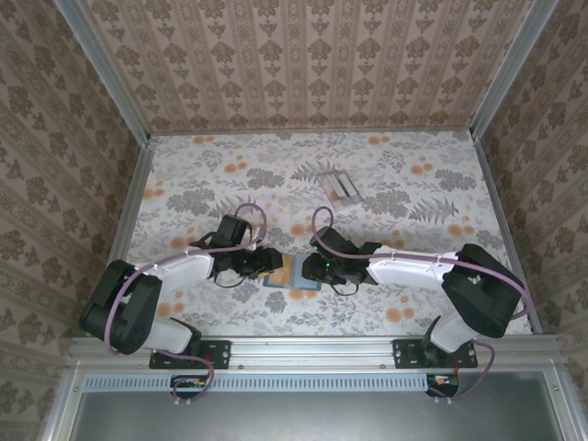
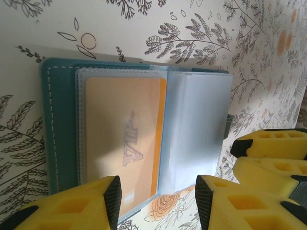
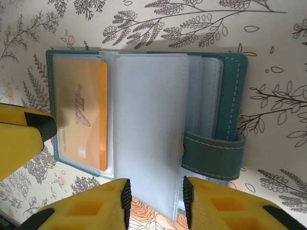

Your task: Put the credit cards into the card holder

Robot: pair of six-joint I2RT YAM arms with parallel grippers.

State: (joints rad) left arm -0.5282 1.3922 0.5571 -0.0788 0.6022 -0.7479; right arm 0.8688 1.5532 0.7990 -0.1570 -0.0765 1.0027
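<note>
While both arms reach low over the near middle of the tabletop point(image 1: 404, 165), left gripper point(image 1: 265, 266) sits at the left side of the card holder point(image 1: 292, 276), which lies open and flat between the two grippers. On the left wrist cam I see that gripper spread: fingers point(image 2: 96, 203) apart, with the holder's near edge and a bit of bare tabletop in the gap, nothing pinched. Teal cover faces down, clear sleeves face up. Orange card point(image 2: 120, 139) is already inside the left sleeve, its lettering showing through the plastic. Beside it a frosted sleeve page point(image 3: 148, 124) lies over the middle of the holder. On the right wrist cam a teal strap point(image 3: 211, 158) wraps in round the holder's right edge onto the sleeve stack. Right gripper point(image 1: 319, 268) is at the holder's right side, facing the left one. Its jaws stand partway apart with the lower edge of that sleeve page in the gap; I can't tell whether the pads touch it. Further back and a little right, pale cards point(image 1: 342, 186) lie together on the tabletop, well apart from the holder and both grippers.
</note>
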